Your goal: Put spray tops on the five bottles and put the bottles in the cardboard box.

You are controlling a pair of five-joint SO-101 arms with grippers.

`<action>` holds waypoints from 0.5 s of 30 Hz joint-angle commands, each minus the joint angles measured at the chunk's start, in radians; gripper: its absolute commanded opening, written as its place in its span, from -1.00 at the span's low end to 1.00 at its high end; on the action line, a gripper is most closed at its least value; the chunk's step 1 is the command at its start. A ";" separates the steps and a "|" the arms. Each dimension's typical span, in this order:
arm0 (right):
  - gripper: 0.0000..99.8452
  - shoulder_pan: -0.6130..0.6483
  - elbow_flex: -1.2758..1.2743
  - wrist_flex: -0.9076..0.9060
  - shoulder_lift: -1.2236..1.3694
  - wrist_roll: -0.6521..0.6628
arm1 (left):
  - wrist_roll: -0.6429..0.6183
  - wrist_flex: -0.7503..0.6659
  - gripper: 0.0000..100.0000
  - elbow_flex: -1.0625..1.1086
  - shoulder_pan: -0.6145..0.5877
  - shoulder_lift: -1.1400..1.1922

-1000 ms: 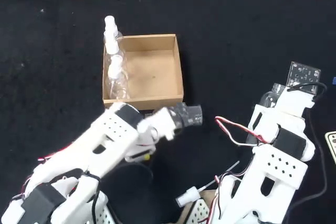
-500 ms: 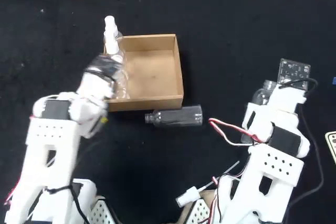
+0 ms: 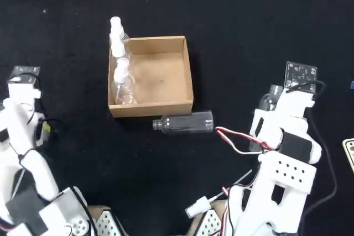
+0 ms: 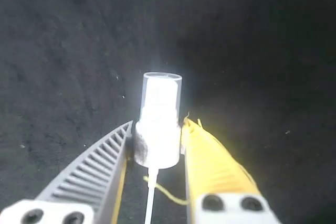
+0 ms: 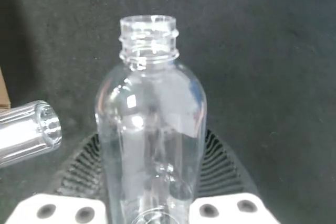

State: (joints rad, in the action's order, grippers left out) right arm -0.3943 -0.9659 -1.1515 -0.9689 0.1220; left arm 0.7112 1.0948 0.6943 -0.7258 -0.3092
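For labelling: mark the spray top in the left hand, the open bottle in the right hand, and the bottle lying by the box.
spray top (image 4: 159, 129), left wrist view, white collar.
open bottle (image 5: 150, 116), right wrist view, clear body.
lying bottle (image 3: 185, 124), high view, mid-body.

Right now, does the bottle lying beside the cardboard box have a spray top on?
No, the lying bottle shows a bare, open neck next to the cardboard box.

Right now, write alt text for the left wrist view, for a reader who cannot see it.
The left arm's jaws, one grey and one yellow, clamp a white spray top with a clear cap, its thin tube trailing toward the camera, against the black tabletop.
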 commanded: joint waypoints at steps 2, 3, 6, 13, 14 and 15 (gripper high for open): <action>-0.98 0.035 0.007 0.025 -0.030 -0.003 | 0.126 -0.025 -0.51 -0.058 -0.059 0.083; -0.98 0.037 0.007 0.025 -0.030 -0.003 | 0.155 -0.026 -0.43 -0.058 -0.067 0.091; -0.98 0.038 0.007 0.025 -0.030 -0.003 | 0.293 -0.026 -0.43 -0.068 -0.074 0.098; -0.98 0.037 0.007 0.025 -0.030 -0.003 | 0.397 -0.026 -0.47 -0.090 -0.067 0.106; -0.98 0.037 0.007 0.025 -0.030 -0.003 | 0.377 -0.028 -0.47 -0.091 -0.067 0.107; -0.98 0.037 0.007 0.025 -0.030 -0.003 | 0.362 -0.028 -0.47 -0.085 -0.065 0.107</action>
State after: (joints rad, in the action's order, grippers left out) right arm -0.3728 -0.9659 -1.1515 -0.9689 0.1220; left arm 1.1101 1.0779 0.6605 -0.7887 -0.2002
